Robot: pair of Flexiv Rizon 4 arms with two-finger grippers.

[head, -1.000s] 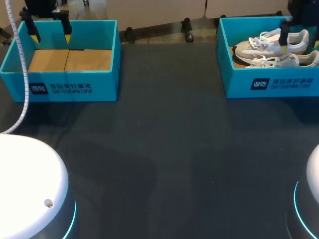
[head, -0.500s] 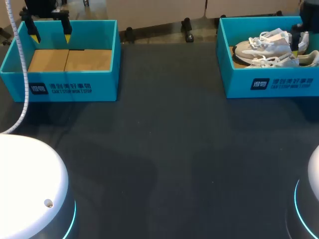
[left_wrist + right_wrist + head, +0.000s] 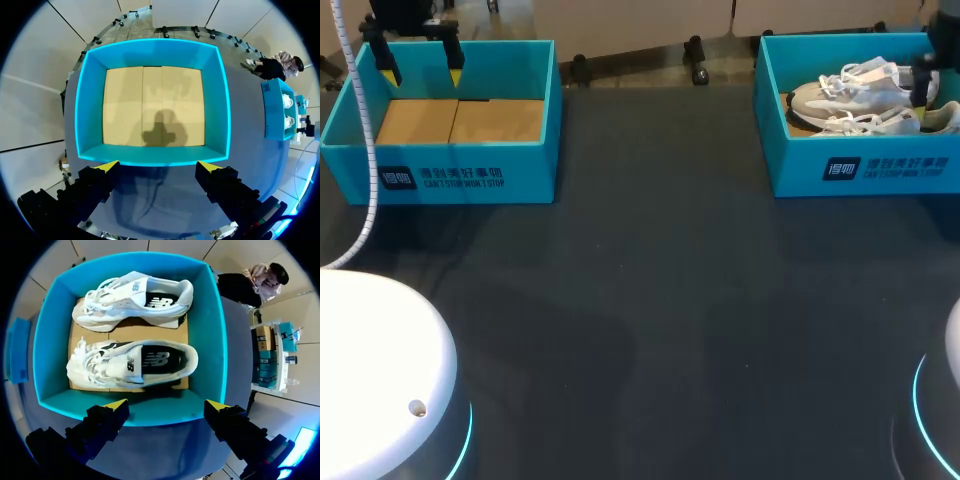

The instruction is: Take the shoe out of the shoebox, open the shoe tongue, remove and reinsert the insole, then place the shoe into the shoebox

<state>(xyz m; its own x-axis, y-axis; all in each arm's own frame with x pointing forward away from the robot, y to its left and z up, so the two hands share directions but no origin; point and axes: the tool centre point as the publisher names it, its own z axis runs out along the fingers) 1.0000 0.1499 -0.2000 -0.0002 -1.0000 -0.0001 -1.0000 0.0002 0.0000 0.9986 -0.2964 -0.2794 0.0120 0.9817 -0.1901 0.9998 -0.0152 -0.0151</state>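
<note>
Shoebox at the right of the tabletop holds two white shoes side by side. The nearer shoe lies just ahead of the right gripper, which hangs released and spread over the box's wall, grasping nothing. Left gripper is likewise released, hanging over the second box, whose cardboard floor shows.

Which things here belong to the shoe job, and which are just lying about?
Job: open right gripper above the teal cardboard shoebox; inside it, white lace-up sneaker nearer that gripper; matching white sneaker beyond it.
Lying about: empty teal box with tan cardboard floor, under the open left gripper.
</note>
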